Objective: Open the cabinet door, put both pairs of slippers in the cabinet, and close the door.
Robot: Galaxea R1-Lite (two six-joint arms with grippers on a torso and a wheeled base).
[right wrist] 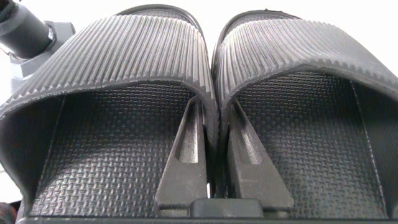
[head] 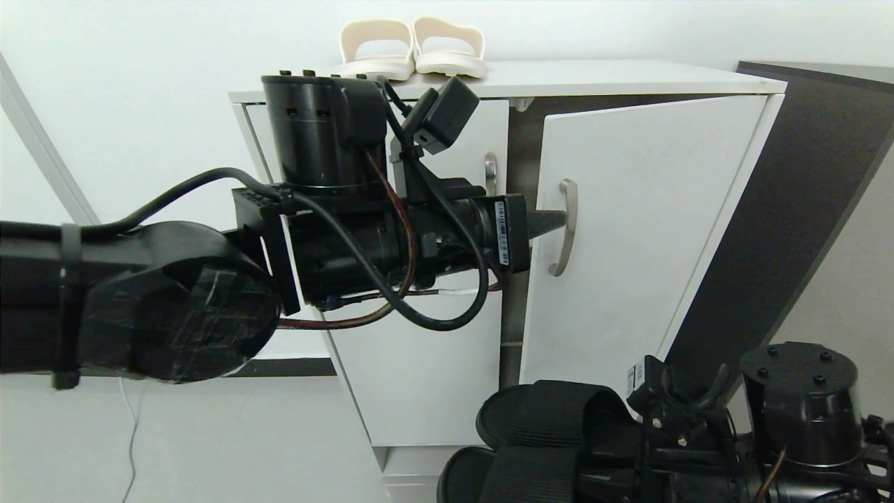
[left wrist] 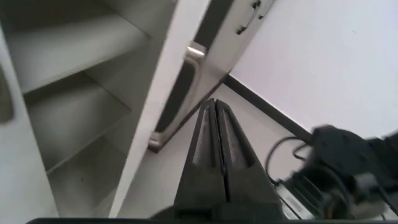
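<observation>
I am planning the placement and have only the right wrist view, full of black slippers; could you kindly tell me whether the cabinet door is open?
Observer: Partly. The right door stands ajar, with a dark gap between it and the left door.
Operator: Thank you. Where is the left hand, please?
Observer: The left hand is shut, with its tip at the right door's handle; I cannot tell whether they touch.
Operator: And the other pair?
Observer: The white slippers sit side by side on the cabinet top.
</observation>
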